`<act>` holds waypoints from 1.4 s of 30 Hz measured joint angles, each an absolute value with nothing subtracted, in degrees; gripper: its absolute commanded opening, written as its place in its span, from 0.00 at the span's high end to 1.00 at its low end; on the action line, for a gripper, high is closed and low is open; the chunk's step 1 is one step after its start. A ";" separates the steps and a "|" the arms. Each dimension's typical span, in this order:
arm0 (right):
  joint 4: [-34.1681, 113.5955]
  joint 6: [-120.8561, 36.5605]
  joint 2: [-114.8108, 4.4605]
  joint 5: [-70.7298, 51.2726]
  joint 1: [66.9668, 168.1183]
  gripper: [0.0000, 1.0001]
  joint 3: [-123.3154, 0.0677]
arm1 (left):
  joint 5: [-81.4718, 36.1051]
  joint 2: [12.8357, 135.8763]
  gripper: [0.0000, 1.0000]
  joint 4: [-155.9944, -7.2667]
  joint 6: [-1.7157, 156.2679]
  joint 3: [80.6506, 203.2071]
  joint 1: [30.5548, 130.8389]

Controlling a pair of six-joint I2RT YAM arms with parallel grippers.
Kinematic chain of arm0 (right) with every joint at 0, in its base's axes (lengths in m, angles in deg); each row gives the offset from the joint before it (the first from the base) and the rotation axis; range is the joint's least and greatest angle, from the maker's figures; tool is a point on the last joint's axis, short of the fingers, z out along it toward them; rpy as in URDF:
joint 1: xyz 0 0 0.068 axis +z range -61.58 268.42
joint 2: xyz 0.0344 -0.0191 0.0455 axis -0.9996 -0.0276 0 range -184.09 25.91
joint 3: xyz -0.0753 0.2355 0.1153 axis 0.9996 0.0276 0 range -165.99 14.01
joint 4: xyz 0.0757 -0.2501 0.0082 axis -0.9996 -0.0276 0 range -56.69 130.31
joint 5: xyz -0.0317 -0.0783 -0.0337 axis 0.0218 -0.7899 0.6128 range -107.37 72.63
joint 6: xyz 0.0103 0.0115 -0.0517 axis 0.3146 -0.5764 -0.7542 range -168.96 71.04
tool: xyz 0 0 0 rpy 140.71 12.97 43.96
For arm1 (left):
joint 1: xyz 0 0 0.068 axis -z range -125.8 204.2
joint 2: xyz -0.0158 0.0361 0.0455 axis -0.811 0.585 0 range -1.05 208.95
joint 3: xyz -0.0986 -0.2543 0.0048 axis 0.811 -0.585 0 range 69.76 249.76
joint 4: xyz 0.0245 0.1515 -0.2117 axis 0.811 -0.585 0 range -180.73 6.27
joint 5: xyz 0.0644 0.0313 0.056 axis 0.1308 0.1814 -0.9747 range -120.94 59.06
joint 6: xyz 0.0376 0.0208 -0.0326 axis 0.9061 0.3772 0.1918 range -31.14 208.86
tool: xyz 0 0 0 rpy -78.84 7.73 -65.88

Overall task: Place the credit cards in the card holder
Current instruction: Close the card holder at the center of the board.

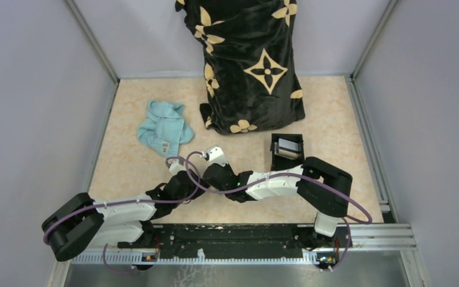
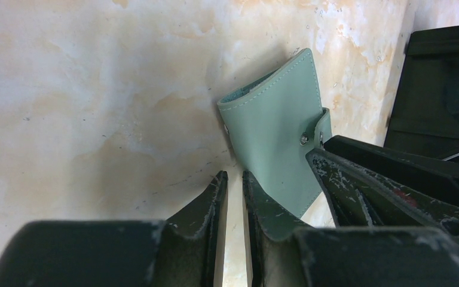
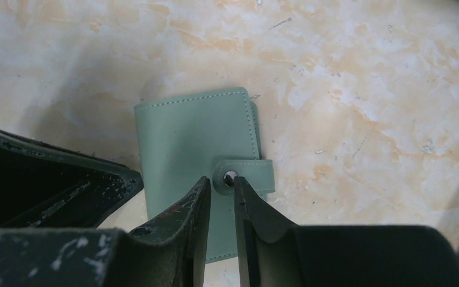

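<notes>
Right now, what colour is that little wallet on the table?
The card holder is sage green with a silver snap; best seen from the right wrist view.

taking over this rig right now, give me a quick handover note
Left gripper: jaws slightly apart, empty, beside the card holder.
Right gripper: jaws slightly apart at the holder's snap tab; no clear grip.
Card holder: on the table, unsnapped.
Credit cards: apparently in the black box, none in the holder.
Done: nothing loaded.
Left: open the holder, insert the cards.
</notes>
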State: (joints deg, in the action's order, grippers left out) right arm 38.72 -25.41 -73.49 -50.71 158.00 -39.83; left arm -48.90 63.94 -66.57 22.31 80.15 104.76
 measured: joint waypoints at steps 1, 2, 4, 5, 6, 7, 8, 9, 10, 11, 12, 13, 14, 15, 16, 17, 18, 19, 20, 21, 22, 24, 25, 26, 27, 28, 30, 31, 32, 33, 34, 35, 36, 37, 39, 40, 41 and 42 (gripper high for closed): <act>38.24 -25.67 -73.58 -51.17 158.02 0.78 -40.18 | -48.86 63.94 0.78 -66.50 22.33 80.11 104.72; 37.81 -26.00 -73.69 -51.81 158.06 0.78 -40.62 | -48.79 63.94 0.78 -66.37 22.36 80.07 104.65; 37.11 -26.68 -74.04 -52.88 158.15 0.77 -41.58 | -48.66 63.94 0.78 -66.11 22.44 79.93 104.65; 36.84 -26.99 -74.28 -53.25 158.17 0.77 -42.04 | -48.64 63.94 0.78 -65.98 22.47 79.85 104.63; 36.63 -27.40 -74.49 -53.60 158.22 0.78 -42.52 | -48.57 63.94 0.78 -65.84 22.47 79.78 104.57; 36.32 -27.62 -74.71 -53.79 158.26 0.78 -42.94 | -48.51 63.92 0.78 -65.76 22.47 79.74 104.57; 36.04 -27.93 -74.98 -53.90 158.28 0.78 -43.33 | -48.46 63.92 0.78 -65.67 22.47 79.67 104.57; 35.95 -28.17 -75.11 -53.99 158.33 0.78 -43.55 | -48.46 63.88 0.78 -65.63 22.47 79.63 104.57; 35.84 -28.36 -75.11 -54.03 158.37 0.78 -43.57 | -48.42 63.77 0.78 -65.58 22.47 79.52 104.54; 35.53 -28.47 -75.11 -54.14 158.37 0.78 -43.62 | -48.40 63.64 0.78 -65.54 22.47 79.41 104.54; 34.83 -28.52 -75.19 -54.17 158.37 0.78 -43.88 | -48.35 63.53 0.78 -65.52 22.47 79.37 104.54; 34.40 -28.65 -75.39 -54.21 158.39 0.78 -44.23 | -48.31 63.40 0.78 -65.58 22.47 79.30 104.54; 34.13 -28.86 -75.57 -54.25 158.41 0.78 -44.58 | -48.29 63.18 0.78 -65.67 22.47 79.19 104.52; 33.96 -29.02 -75.63 -54.28 158.48 0.78 -44.77 | -48.27 62.94 0.78 -65.78 22.47 79.13 104.48; 33.59 -29.08 -75.63 -54.32 158.54 0.78 -44.95 | -48.27 62.72 0.78 -65.98 22.49 79.06 104.41; 33.41 -29.30 -75.63 -54.41 158.70 0.78 -45.12 | -48.24 62.54 0.78 -66.13 22.49 78.99 104.33; 33.02 -29.43 -75.70 -54.41 158.83 0.78 -45.39 | -48.20 62.35 0.78 -66.22 22.49 78.91 104.30; 32.67 -29.46 -75.81 -54.41 159.00 0.77 -45.76 | -48.18 62.21 0.78 -66.26 22.49 78.84 104.28; 32.32 -29.48 -75.96 -54.41 159.18 0.77 -46.15 | -48.16 62.08 0.78 -66.37 22.49 78.80 104.28; 32.12 -29.48 -76.00 -54.38 159.29 0.77 -46.39 | -48.09 61.95 0.78 -66.48 22.47 78.78 104.28; 31.99 -29.48 -76.07 -54.41 159.44 0.77 -46.59 | -48.05 61.82 0.78 -66.61 22.47 78.73 104.28; 31.51 -29.48 -76.31 -54.38 159.59 0.77 -47.07 | -48.00 61.60 0.78 -66.65 22.47 78.60 104.28; 31.27 -29.48 -76.59 -54.41 159.64 0.77 -47.33 | -47.98 61.49 0.78 -66.65 22.47 78.54 104.28; 30.97 -29.48 -76.85 -54.41 159.66 0.76 -47.57 | -47.96 61.41 0.78 -66.65 22.47 78.49 104.28; 30.77 -29.46 -77.18 -54.41 159.66 0.76 -47.72 | -47.94 61.36 0.78 -66.70 22.47 78.47 104.28; 30.38 -29.46 -77.47 -54.47 159.66 0.76 -47.97 | -47.92 61.30 0.78 -66.72 22.47 78.43 104.28; 29.78 -29.37 -78.10 -54.62 159.66 0.76 -48.05 | -47.87 61.23 0.78 -66.74 22.47 78.40 104.28; 29.26 -29.32 -78.32 -54.80 159.66 0.76 -48.05 | -47.87 61.19 0.78 -66.76 22.47 78.40 104.28; 28.93 -29.30 -78.54 -54.89 159.66 0.76 -48.05 | -47.85 61.19 0.78 -66.78 22.47 78.38 104.28; 28.52 -29.28 -78.73 -54.93 159.66 0.76 -48.05 | -47.85 61.19 0.78 -66.76 22.47 78.38 104.28; 28.25 -29.26 -78.84 -55.02 159.66 0.76 -48.05 | -47.85 61.19 0.78 -66.76 22.47 78.38 104.28; 27.97 -29.26 -78.87 -55.11 159.68 0.76 -48.05 | -47.85 61.19 0.78 -66.76 22.47 78.38 104.28; 27.80 -29.26 -78.87 -55.28 159.68 0.76 -48.05 | -47.85 61.19 0.78 -66.72 22.47 78.34 104.28; 27.80 -29.24 -78.87 -55.35 159.68 0.77 -48.05 | -47.85 61.19 0.78 -66.61 22.44 78.27 104.28; 27.38 -29.24 -78.87 -55.61 159.68 0.80 -48.05 | -47.85 61.19 0.78 -66.52 22.44 78.23 104.28; 27.32 -29.24 -78.87 -55.72 159.66 0.83 -48.05 | -47.85 61.19 0.78 -66.50 22.44 78.23 104.28; 27.18 -29.24 -78.87 -55.83 159.68 0.86 -48.05 | -47.83 61.19 0.78 -66.48 22.44 78.21 104.28; 27.14 -29.24 -78.87 -55.96 159.68 0.89 -48.05 | -47.83 61.19 0.78 -66.41 22.44 78.19 104.28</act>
